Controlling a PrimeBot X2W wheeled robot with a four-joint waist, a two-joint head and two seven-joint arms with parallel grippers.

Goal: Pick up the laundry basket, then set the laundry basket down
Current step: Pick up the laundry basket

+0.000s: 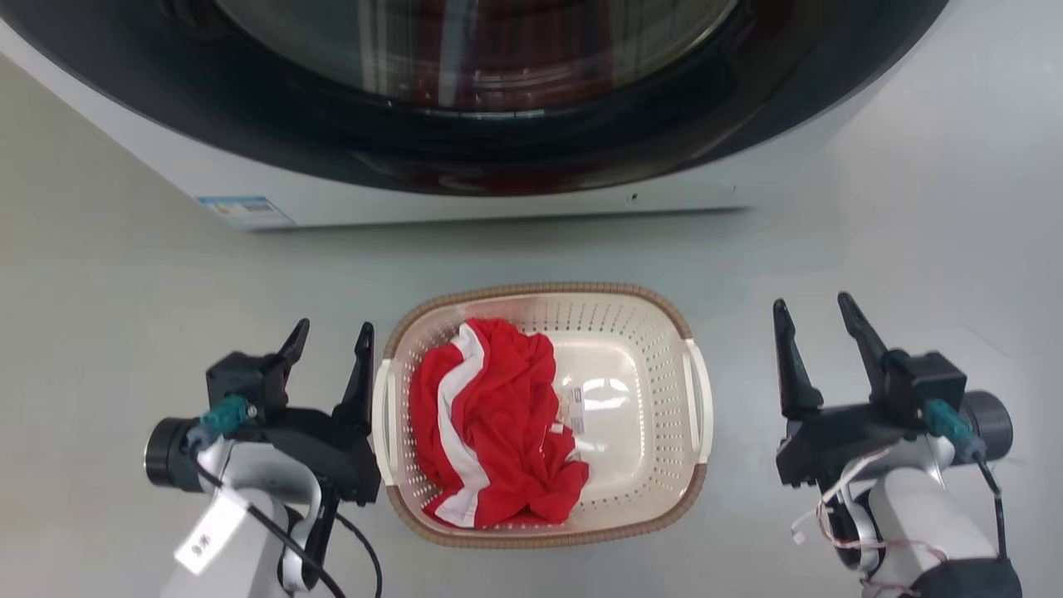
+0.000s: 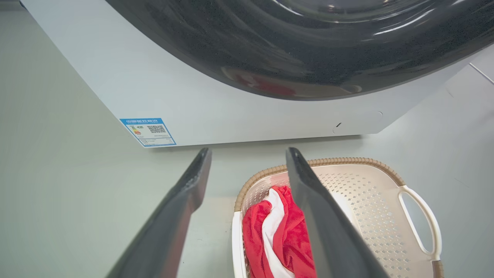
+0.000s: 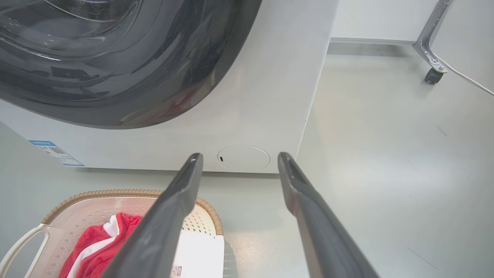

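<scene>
Likely light and stiff, the laundry basket (image 1: pixel 540 291) lifts by its side handles (image 1: pixel 704 399); left gripper (image 1: pixel 332 326) and right gripper (image 1: pixel 812 301) stand apart, empty.

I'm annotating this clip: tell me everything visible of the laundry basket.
The laundry basket looks cream-white plastic, rounded-rectangular, with perforated walls, brown woven-look rim trim and a white handle on each short side. It stands upright on the floor before the washing machine, holding a crumpled red-and-white garment in its left half. The open left gripper is close beside its left handle, contact unclear; the open right gripper stands apart.
</scene>
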